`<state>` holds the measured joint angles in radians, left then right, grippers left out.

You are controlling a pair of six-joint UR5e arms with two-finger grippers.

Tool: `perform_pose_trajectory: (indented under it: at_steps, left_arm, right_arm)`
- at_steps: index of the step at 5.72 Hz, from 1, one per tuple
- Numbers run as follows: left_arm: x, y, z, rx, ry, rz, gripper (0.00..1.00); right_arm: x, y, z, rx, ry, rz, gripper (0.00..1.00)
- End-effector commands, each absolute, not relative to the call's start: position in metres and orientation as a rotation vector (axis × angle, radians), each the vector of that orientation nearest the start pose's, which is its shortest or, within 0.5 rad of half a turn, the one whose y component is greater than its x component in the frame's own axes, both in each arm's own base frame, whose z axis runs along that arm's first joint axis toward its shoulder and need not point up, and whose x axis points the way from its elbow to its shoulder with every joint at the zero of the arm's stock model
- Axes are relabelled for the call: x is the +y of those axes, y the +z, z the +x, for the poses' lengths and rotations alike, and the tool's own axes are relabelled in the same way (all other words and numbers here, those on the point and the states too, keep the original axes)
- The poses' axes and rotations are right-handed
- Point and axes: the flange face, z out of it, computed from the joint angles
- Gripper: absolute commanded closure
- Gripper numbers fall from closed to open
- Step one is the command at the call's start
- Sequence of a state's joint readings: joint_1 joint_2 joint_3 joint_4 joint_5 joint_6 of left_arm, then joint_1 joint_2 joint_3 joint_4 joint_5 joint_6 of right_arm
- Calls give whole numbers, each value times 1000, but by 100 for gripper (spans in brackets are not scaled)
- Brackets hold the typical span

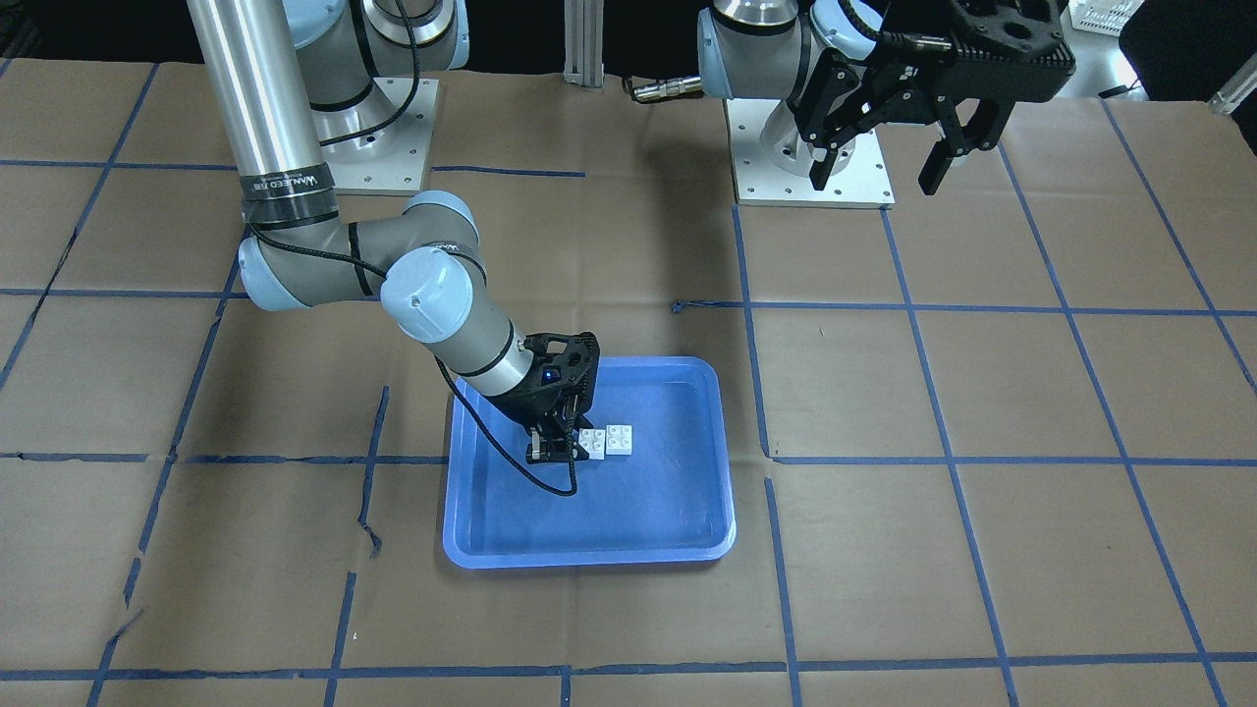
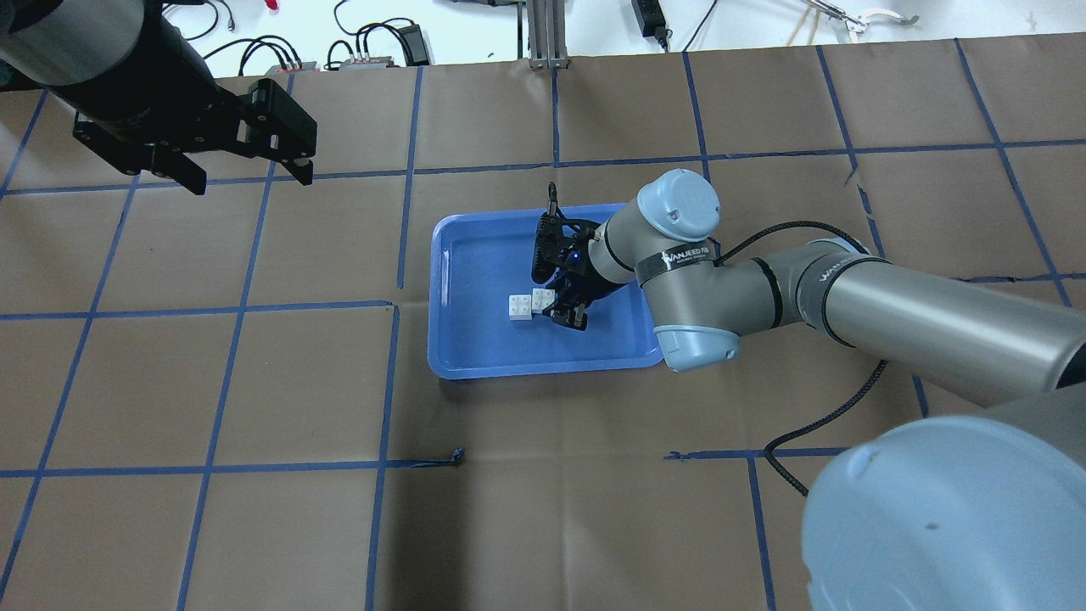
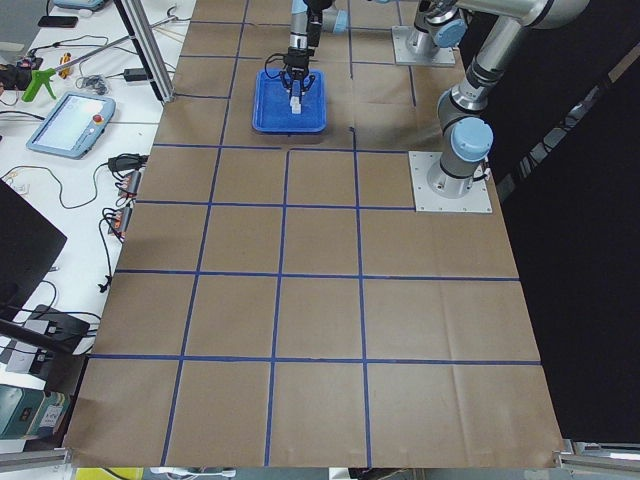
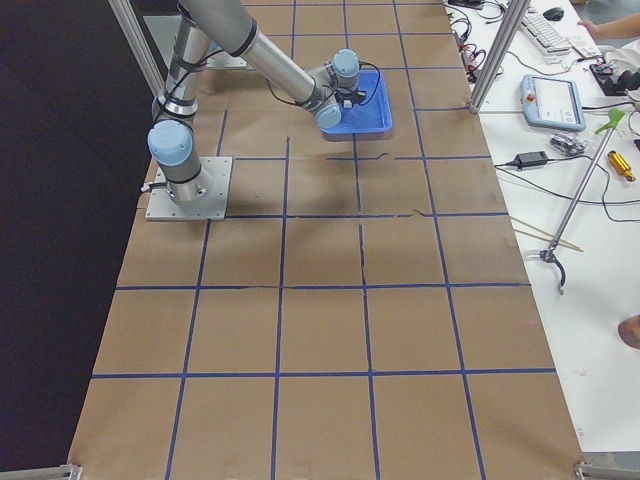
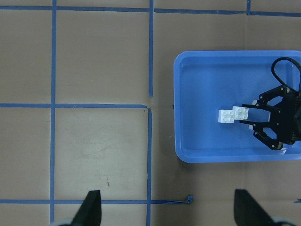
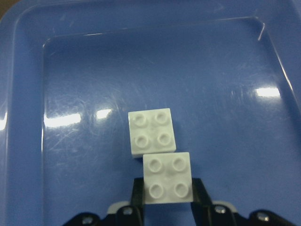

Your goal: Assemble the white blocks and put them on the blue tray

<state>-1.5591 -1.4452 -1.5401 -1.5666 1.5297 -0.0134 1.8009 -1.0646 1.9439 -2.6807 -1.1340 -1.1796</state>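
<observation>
The blue tray [image 1: 589,555] lies mid-table. Two white blocks sit in it, touching at offset edges: one [image 6: 151,131] rests on the tray floor, the other [image 6: 167,178] partly overlaps its near edge. My right gripper [image 6: 167,195] is low in the tray, shut on that nearer block, with a finger [image 6: 137,193] against each side. The overhead view shows the same: blocks [image 2: 520,307], right gripper [image 2: 562,307], tray [image 2: 475,255]. My left gripper [image 2: 250,181] hangs open and empty high over the far left of the table, away from the tray.
The table is brown paper with a grid of blue tape lines [image 2: 399,305]. The arm base plates [image 1: 810,147] stand on the robot's side. A loose scrap of blue tape [image 2: 458,456] lies near the tray. Tools and pendants lie past the table edge [image 4: 550,100].
</observation>
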Motion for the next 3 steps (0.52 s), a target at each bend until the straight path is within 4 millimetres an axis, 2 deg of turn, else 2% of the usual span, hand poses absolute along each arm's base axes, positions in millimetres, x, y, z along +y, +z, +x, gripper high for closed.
perform_pose_trajectory:
  at_steps: [1, 3]
  left_arm:
    - [-444, 571, -137, 3209, -279, -21, 1]
    - [-443, 570, -138, 3210, -271, -21, 1]
  right_arm:
    - [-518, 166, 302, 2087, -566, -1868, 70]
    - [-517, 166, 303, 2083, -563, -1867, 70]
